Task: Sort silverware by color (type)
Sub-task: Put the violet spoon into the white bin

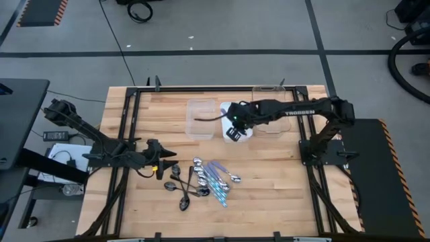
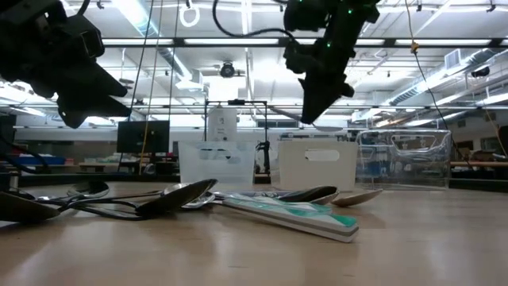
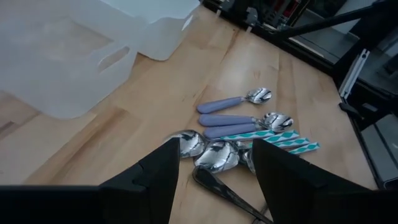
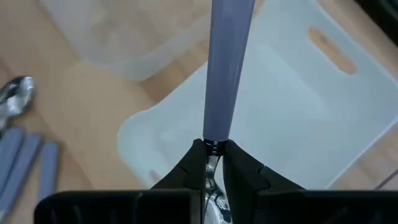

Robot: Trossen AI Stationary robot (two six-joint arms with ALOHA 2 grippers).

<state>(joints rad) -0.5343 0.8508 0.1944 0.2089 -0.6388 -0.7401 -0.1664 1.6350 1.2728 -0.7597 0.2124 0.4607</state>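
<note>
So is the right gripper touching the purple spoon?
Touching. The right wrist view shows the right gripper shut on the purple spoon at its neck, handle sticking out over the white tray.

Three trays (image 1: 201,119) side by side at the worktop's (image 1: 269,195) far edge, spoons (image 1: 201,180) clustered nearer mid-worktop, right hand (image 1: 234,128) above the middle tray (image 1: 240,132)

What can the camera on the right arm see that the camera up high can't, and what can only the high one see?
Only the right wrist view shows that the right gripper is shut on a purple-handled spoon, pinching it near the neck.

Only the high view shows the left gripper, open beside the spoon pile, plus all of the clear tray at the left of the tray row and the whole table.

Both show the white tray under the right gripper and some purple-handled spoons lying on the wood.
</note>
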